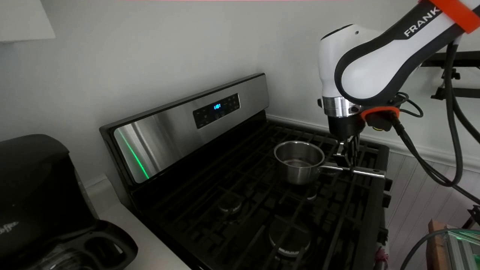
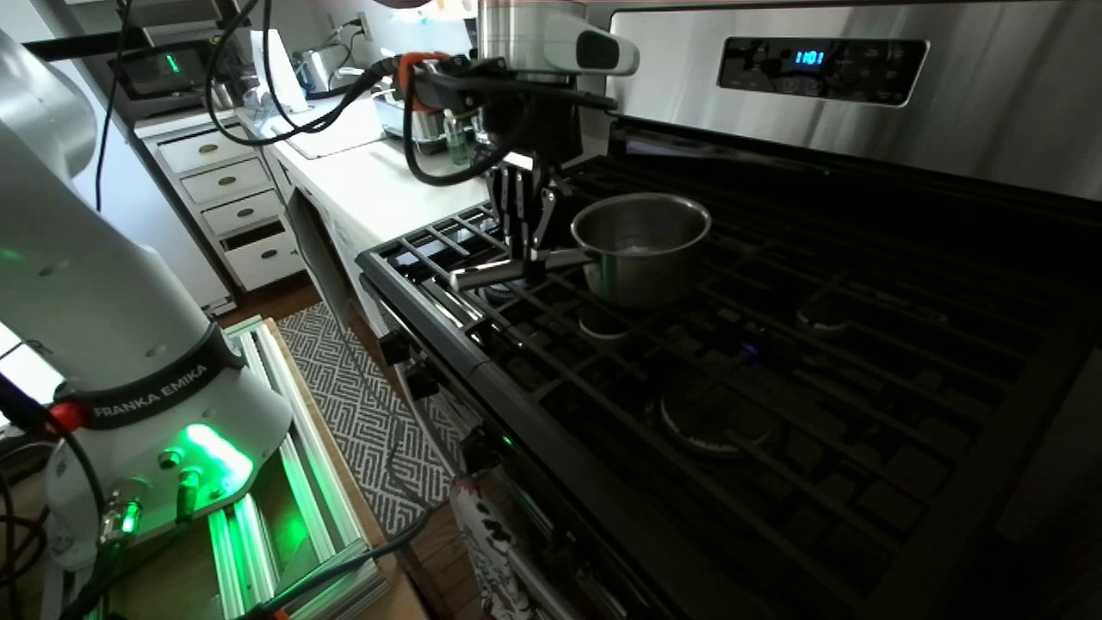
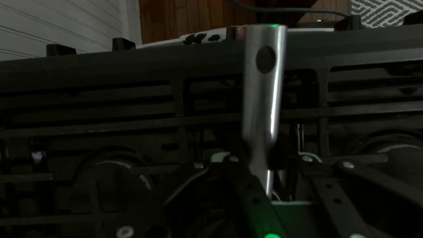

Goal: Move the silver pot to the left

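One silver pot [image 1: 299, 175] is upright over one black stove [image 1: 247, 176], and the jaws pinch its one long handle [image 3: 262, 99]. One coffee maker [image 1: 32, 180] and four white drawers [image 2: 227, 182] each show only in an exterior view.

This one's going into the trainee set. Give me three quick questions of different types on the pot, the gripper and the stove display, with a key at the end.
1. Multiple choice: which part of the silver pot does the gripper have hold of?
a) the rim
b) the handle
c) the base

2. True or false: a lid covers the silver pot.

3. Fill in the missing word: in both exterior views, the digits on the stove display glow ____.

Key: 1. b; 2. False, its top is open; 3. blue.
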### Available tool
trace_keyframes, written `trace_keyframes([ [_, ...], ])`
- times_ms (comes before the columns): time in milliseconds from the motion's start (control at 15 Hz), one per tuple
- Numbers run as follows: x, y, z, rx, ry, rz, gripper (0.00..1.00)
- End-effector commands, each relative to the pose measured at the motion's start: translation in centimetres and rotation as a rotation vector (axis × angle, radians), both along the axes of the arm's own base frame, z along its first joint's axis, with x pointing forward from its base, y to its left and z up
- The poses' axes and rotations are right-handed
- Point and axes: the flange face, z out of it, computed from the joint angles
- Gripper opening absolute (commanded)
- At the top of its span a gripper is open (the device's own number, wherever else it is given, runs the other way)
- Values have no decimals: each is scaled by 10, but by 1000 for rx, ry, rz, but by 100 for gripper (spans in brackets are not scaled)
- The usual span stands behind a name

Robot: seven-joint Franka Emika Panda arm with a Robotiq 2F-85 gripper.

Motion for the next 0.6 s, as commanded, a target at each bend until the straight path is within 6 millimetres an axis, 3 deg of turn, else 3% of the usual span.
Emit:
trace_keyframes([
  [0,-8,7,-3,-7,2,49,54],
  [400,-7,9,3,-3,-32,46,95],
  [533,-7,6,19,-12,-83,41,100],
])
